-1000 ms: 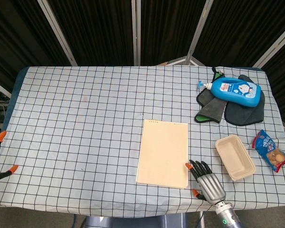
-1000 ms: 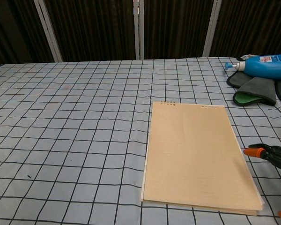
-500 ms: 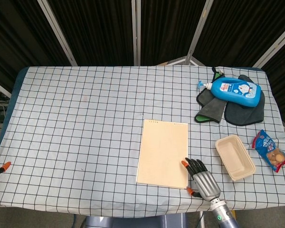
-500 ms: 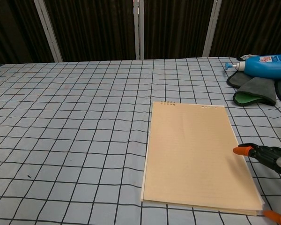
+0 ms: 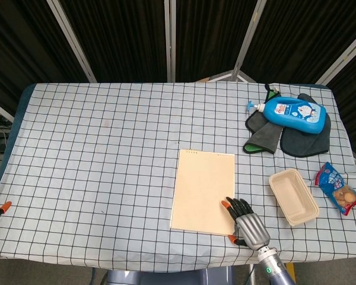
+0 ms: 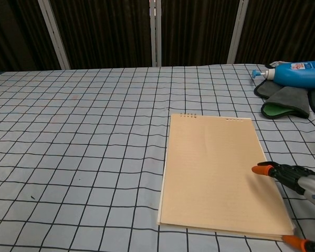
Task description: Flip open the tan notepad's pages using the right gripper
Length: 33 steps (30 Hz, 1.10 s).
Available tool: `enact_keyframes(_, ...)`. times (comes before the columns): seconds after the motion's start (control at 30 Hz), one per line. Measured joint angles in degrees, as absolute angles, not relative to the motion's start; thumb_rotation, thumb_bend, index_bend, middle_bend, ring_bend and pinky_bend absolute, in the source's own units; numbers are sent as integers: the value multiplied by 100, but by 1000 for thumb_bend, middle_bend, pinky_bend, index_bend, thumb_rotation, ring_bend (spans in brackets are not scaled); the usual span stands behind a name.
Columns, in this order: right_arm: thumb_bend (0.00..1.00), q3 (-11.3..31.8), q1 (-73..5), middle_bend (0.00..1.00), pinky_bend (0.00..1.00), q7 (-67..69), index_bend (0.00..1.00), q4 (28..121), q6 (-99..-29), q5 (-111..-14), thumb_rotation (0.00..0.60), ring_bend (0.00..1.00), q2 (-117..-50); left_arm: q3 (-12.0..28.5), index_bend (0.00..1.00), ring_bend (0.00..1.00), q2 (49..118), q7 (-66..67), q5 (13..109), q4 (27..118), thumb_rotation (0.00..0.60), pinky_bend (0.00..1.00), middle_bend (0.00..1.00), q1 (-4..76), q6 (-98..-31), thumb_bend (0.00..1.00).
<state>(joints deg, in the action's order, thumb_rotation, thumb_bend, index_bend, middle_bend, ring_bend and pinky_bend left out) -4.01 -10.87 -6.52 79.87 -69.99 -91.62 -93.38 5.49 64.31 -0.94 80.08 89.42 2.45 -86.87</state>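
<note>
Item: flat tan paper notepad [image 5: 203,192], closed, lower centre of frame on the checked cloth; small binding holes along its far edge. Judged light, thin and floppy; best lifted by a near corner or the right edge.

Right hand [image 5: 247,221]: lower right, palm down, fingers spread, orange fingertips [image 6: 262,169] over the pad's right edge, holding nothing.

Left hand: barely visible; state cannot be told.

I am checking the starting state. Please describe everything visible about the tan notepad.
The tan notepad is a plain rectangular pad of paper-like sheets, closed and lying flat on the checked tablecloth, with small binding holes along its far edge. The right hand reaches over its near right edge, orange fingertips above the cover; contact is unclear.
</note>
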Motion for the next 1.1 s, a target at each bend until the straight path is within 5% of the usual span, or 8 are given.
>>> enact_keyframes(0.33,479,-311,-1177,0,0,-266,0,7541,-7048,-9137,600,0,-9565,592,0,0,6446,-126,7887,8910,600,0,0,264,-8602,26)
enact_keyframes(0.87,564,-94,-1395,0,0,317,3,7549,-6871,-8887,600,0,-9595,630,0,0,6455,-133,7806,8900,600,0,0,270,-8580,26)
enact_keyframes(1.0,656,67,-1519,9,12,581,79,7575,-6702,-8697,600,0,-9655,643,0,0,6465,-119,7768,8891,600,0,0,274,-8561,25)
enact_keyframes(1.1,725,172,-1564,140,151,724,226,7552,-6735,-8656,600,54,-9765,655,0,0,6475,-113,7738,8885,600,0,0,276,-8551,26)
